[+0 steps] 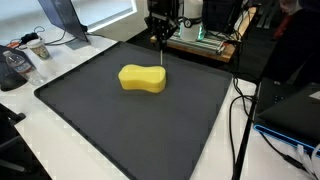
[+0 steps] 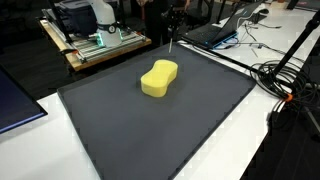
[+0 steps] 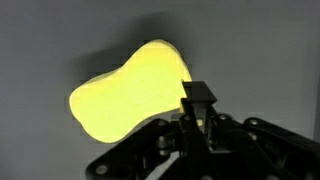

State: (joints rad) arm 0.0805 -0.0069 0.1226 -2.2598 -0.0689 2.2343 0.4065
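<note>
Presently, the yellow sponge (image 1: pixel 142 79) (image 2: pixel 158 78) lies flat on the dark mat (image 1: pixel 100 130) covering the tabletop (image 1: pixel 40 150). The pincer (image 1: pixel 160 62) (image 2: pixel 171 48) stands upright over one end of the sponge, jaws closed on a thin pale stick. Whether it touches the sponge cannot be told.

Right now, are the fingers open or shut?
Shut: the fingers are closed on a thin pale stick, close to the yellow sponge.

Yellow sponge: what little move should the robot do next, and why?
Probably lower the end effector. It is shut and hangs close above one edge of the yellow sponge, which lies free on the dark mat. Going down would bring the thin pale stick in its jaws to the sponge.
</note>
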